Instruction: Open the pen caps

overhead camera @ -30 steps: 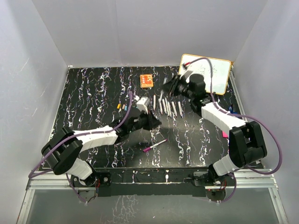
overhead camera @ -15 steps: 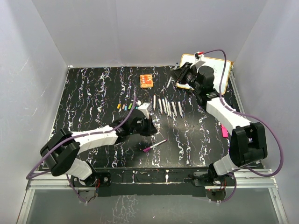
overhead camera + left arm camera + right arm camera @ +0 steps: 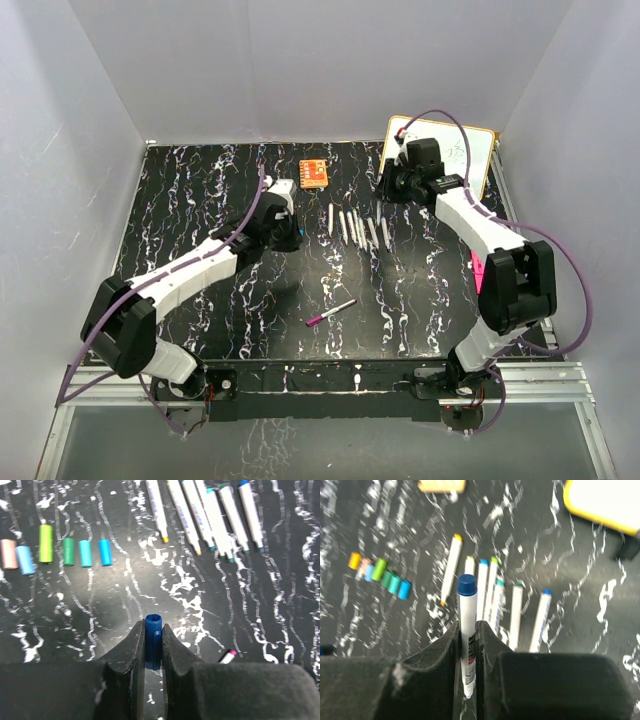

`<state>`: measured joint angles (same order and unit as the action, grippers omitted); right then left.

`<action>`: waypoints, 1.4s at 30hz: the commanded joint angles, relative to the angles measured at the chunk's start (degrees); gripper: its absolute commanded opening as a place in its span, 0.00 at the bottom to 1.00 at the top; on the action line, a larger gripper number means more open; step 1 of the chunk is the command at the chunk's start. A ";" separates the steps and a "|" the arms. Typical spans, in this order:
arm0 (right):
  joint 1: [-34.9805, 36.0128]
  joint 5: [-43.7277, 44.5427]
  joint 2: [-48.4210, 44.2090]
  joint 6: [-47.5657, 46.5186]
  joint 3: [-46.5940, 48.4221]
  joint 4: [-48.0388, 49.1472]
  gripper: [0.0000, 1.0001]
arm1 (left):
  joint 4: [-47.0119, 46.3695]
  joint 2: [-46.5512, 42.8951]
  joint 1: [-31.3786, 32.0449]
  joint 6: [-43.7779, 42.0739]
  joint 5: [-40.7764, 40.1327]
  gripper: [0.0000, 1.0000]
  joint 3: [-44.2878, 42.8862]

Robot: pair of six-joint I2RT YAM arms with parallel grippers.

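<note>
Drawn apart since the earlier frame: left pincer (image 3: 153,630) clamps the blue cap (image 3: 153,622) above the worktop (image 3: 75,610), left of its middle; right pincer (image 3: 468,625) clamps its pen (image 3: 467,600). We'd lower the cap beside the cap row (image 3: 75,552) before releasing.

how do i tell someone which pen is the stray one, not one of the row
Start at the black marbled table. A row of white pens lies side by side towards the back, right of centre. Nearer the arms' bases, one pen lies alone at a slant, touching nothing, and its end is magenta.
</note>
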<state>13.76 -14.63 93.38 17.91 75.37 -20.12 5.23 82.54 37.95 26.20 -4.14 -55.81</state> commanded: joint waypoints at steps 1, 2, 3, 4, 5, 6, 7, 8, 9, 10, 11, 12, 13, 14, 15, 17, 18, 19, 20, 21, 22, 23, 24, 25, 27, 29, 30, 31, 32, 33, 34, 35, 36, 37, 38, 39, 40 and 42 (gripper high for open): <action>-0.22 3.30 1.53 -4.20 2.10 -7.81 0.00 | 7.14 0.13 -3.37 -4.03 -1.90 0.00 -2.76; -0.30 4.56 2.09 -4.54 2.55 -8.84 0.00 | 7.61 -0.01 -4.43 -4.38 -1.99 0.00 -2.85; -0.30 5.66 2.66 -4.88 2.99 -9.93 0.00 | 7.82 -0.16 -5.23 -4.62 -1.94 0.00 -2.75; -0.31 6.76 3.28 -5.30 3.46 -10.94 0.00 | 7.92 -0.31 -5.87 -4.85 -1.85 0.00 -2.61; -0.37 7.67 3.85 -5.57 3.74 -11.90 0.00 | 7.95 -0.35 -6.48 -4.98 -1.58 0.00 -2.43; -0.45 8.35 4.40 -5.90 3.95 -12.47 0.00 | 7.90 -0.56 -7.06 -5.08 -1.26 0.00 -2.27; -0.48 8.73 5.01 -6.20 4.07 -13.34 0.00 | 7.80 -0.65 -7.57 -5.08 -0.95 0.00 -2.11; -0.49 8.93 5.39 -6.43 4.11 -13.78 0.00 | 7.78 -0.70 -7.97 -5.18 -0.69 0.00 -1.91; -0.49 8.97 5.67 -6.54 4.01 -13.88 0.00 | 7.77 -0.70 -8.25 -5.19 -0.51 0.00 -1.76; -0.49 8.86 5.87 -6.69 3.75 -13.89 0.00 | 7.65 -0.71 -8.52 -5.26 -0.39 0.00 -1.57; -0.56 8.76 6.00 -6.79 3.51 -13.89 0.00 | 7.60 -0.72 -8.83 -5.27 -0.16 0.00 -1.44; -0.55 8.87 6.02 -6.82 3.33 -13.96 0.00 | 7.60 -0.71 -8.97 -5.27 0.01 0.00 -1.35; -0.54 8.86 6.02 -6.91 3.02 -13.90 0.00 | 7.45 -0.76 -9.16 -5.28 0.13 0.00 -1.20; -0.49 8.77 6.86 -6.92 2.86 -13.94 0.00 | 7.30 -0.84 -9.28 -5.28 0.26 0.00 -1.03; -0.51 8.69 7.73 -6.97 2.64 -13.98 0.00 | 7.25 -0.89 -9.34 -5.28 0.50 0.00 -0.90; -0.51 8.46 8.38 -6.84 2.38 -14.06 0.00 | 7.02 -0.89 -9.49 -5.20 0.69 0.00 -0.67; -0.49 8.25 8.60 -6.84 2.20 -14.07 0.00 | 6.91 -0.85 -9.55 -5.19 0.79 0.00 -0.62; -0.50 8.10 8.77 -6.90 1.95 -14.11 0.00 | 6.94 -0.81 -9.56 -5.17 0.92 0.00 -0.61; -0.53 8.00 8.92 -6.93 1.74 -14.00 0.00 | 6.91 -0.73 -9.57 -5.19 0.96 0.00 -0.61; -0.54 7.91 9.06 -6.93 1.45 -13.98 0.00 | 6.83 -0.63 -9.57 -5.23 1.05 0.00 -0.57; -0.52 7.83 9.16 -6.95 1.14 -13.91 0.00 | 6.84 -0.63 -9.64 -5.27 1.06 0.00 -0.53; -0.50 7.94 9.18 -6.93 0.79 -13.83 0.00 | 6.89 -0.58 -9.67 -5.28 1.07 0.00 -0.53; -0.50 8.18 9.09 -6.85 0.36 -13.73 0.00 | 6.94 -0.58 -9.70 -5.32 1.07 0.00 -0.53; -0.55 8.63 9.10 -6.72 -0.02 -13.65 0.00 | 6.90 -0.58 -9.74 -5.36 1.11 0.00 -0.53; -0.55 10.56 9.16 -6.47 -0.46 -13.74 0.00 | 6.89 -0.63 -9.81 -5.37 1.15 0.00 -0.54; -0.49 12.17 9.82 -6.40 -0.69 -14.00 0.00 | 6.98 -0.50 -9.92 -5.49 1.15 0.00 -0.61; -0.49 12.82 10.25 -6.40 -0.67 -14.25 0.00 | 7.04 -0.54 -9.96 -5.54 1.13 0.00 -0.61; -0.49 13.26 10.72 -6.40 -0.59 -14.44 0.00 | 7.07 -0.53 -10.07 -5.61 1.07 0.00 -0.61; -0.55 13.65 11.10 -6.44 -0.58 -14.58 0.00 | 7.14 -0.50 -10.23 -5.69 1.07 0.00 -0.61; -0.69 13.96 11.41 -6.33 -0.73 -14.67 0.00 | 7.20 -0.46 -10.46 -5.74 0.99 0.00 -0.61; -0.72 14.21 11.61 -6.31 -0.98 -14.56 0.00 | 7.32 -0.50 -10.71 -5.87 0.98 0.00 -0.64; -0.79 14.43 11.83 -6.33 -1.17 -14.49 0.00 | 7.33 -0.50 -10.97 -5.97 0.98 0.00 -0.62; -0.83 14.45 12.04 -6.31 -1.38 -14.43 0.00 | 7.31 -0.49 -11.28 -6.10 1.04 0.00 -0.54; -0.93 14.64 12.27 -6.28 -1.65 -14.30 0.00 | 7.37 -0.53 -11.58 -6.19 1.23 0.00 -0.53; -1.05 14.90 12.55 -6.19 -1.90 -14.18 0.00 | 7.42 -0.54 -11.92 -6.31 1.39 0.00 -0.54; -1.12 15.04 12.79 -6.14 -2.24 -14.09 0.00 | 7.42 -0.50 -12.21 -6.40 1.48 0.00 -0.53; -1.27 15.15 13.01 -6.10 -2.60 -13.89 0.00 | 7.36 -0.58 -12.42 -6.41 1.69 0.00 -0.53; -1.50 15.33 13.34 -5.81 -3.19 -13.52 0.00 | 7.25 -0.72 -12.76 -6.51 1.92 0.00 -0.38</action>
<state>13.04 -1.21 106.45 11.90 72.84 -35.64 11.64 83.05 26.20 20.53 -3.51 -56.58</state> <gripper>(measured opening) 0.122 0.100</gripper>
